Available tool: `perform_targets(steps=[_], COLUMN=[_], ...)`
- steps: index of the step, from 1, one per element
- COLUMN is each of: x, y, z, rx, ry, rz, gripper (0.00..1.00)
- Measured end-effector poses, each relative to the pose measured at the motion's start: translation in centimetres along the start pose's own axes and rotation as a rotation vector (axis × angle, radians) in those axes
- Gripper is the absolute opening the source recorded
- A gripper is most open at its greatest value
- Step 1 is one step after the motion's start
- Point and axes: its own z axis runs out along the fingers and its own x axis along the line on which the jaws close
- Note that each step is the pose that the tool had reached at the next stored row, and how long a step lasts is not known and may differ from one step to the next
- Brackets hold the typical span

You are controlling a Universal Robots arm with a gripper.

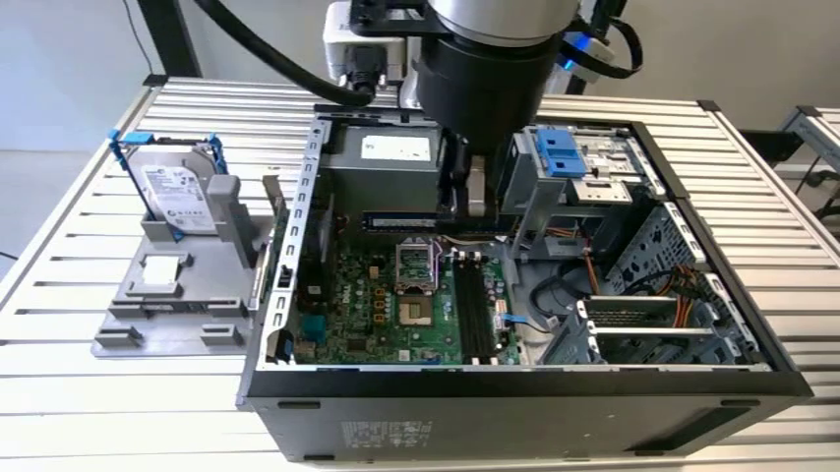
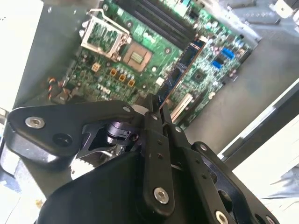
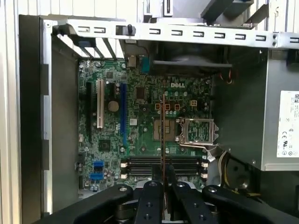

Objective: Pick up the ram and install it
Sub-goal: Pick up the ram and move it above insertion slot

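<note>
Overall, a slatted metal table (image 1: 788,246) was seen carrying an open computer case (image 1: 525,413), laid on its side across the table's middle and toward the edge at the exterior view's right. The arm (image 1: 493,69) was lowered into the case from above, beside the grey power supply (image 1: 381,162) set against the case's far wall. The green motherboard (image 1: 381,305) was spread over the case floor and was shown in both wrist views (image 2: 103,70) (image 3: 140,107).

Near the table's edge at the exterior view's left, a grey fixture (image 1: 157,305) was placed, and a silver hard drive (image 1: 177,192) in a blue frame was stood upright in it.

The gripper (image 2: 158,106) was seen in the second wrist view with its fingers closed tightly together, and the ram (image 2: 184,63) was clamped between them by one end. The stick was held out from the fingertips over the motherboard, its white label visible. In the first wrist view it was shown edge-on (image 3: 163,130) as a thin line rising from the gripper (image 3: 164,179). It was held clear of the board.

The black memory slots (image 1: 475,305) were set just beside the CPU socket (image 1: 413,265), on the side at the exterior view's right.
</note>
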Motion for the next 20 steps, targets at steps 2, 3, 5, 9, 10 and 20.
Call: perform_targets(steps=[2, 3, 5, 9, 10, 20], x=[-0.04, -0.05, -0.09, -0.18, -0.21, -1.83], y=[-0.94, -1.35, -2.29, -4.09, -4.52, -7.04], z=[-0.01, -0.01, -0.01, -0.02, -0.02, 0.07], rx=[-0.0003, -0.0004, -0.0005, -0.0008, -0.0009, -0.0010], ry=[0.0000, 0.0001, 0.0000, 0.0001, 0.0000, 0.0005], rz=[0.000, 0.000, 0.000, 0.000, 0.000, 0.001], gripper=[0.00, 0.00, 0.00, 0.00, 0.00, 0.00])
